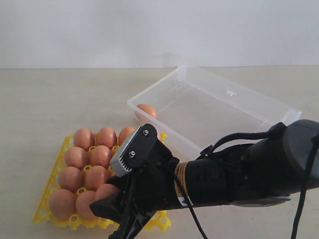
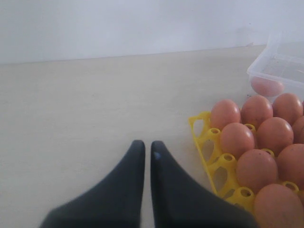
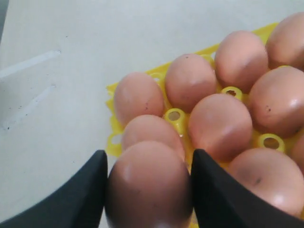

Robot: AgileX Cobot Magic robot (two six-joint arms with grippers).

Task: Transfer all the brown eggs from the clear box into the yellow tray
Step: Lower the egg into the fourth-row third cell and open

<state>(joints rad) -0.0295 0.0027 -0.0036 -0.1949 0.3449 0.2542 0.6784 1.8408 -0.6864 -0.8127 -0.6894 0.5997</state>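
Clamping 1 brown egg between its fingers, the right gripper hangs over the near edge of the yellow tray, whose cups hold more eggs. 1 last egg lies in the clear box. The left gripper, fingers together, is beside the tray.

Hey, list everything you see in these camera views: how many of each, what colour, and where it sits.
Smooth pinkish-brown oval eggs: at least nine in the tray, others hidden by the arm; one in the box; one in the right gripper.
Open-work plastic egg tray: one, yellow, in front of the box.
Rectangular plastic box: one, clear, behind the tray.
Table: one, beige.
Left gripper: black, shut, empty, beside the tray.
Right gripper: black, closed on an egg over the tray.
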